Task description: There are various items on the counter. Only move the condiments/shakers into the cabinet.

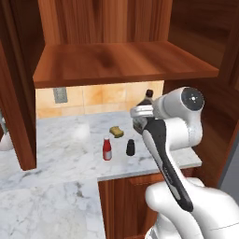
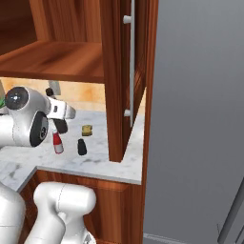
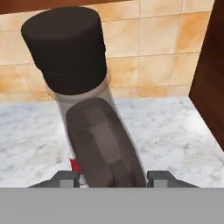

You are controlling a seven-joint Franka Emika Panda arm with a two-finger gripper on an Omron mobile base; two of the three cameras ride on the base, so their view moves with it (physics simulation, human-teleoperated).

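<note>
Gripping the dark brown bottle (image 3: 87, 109), the end effector (image 3: 109, 178) hangs above the marble counter (image 1: 56, 154).

My claw (image 3: 111, 177) has the dark brown bottle (image 3: 83, 87) tilted between its fingers, so the bottle's black cap stands directly ahead of me and blocks the view forward; behind it the tiled wall (image 3: 162, 48) closes the far side, and a dark wood panel (image 3: 212, 74) shuts off one flank. Above, the cabinet (image 1: 126, 60) shelf board lies bare and open toward me across its whole width, its plank back the only stop; the open door (image 2: 131, 71) hems the right side. On the counter (image 1: 60, 144) below, the red bottle (image 1: 107, 149), black shaker (image 1: 130, 147) and spongy lump (image 1: 116, 131) stand close together left of my arm; the marble further left lies free.
</note>
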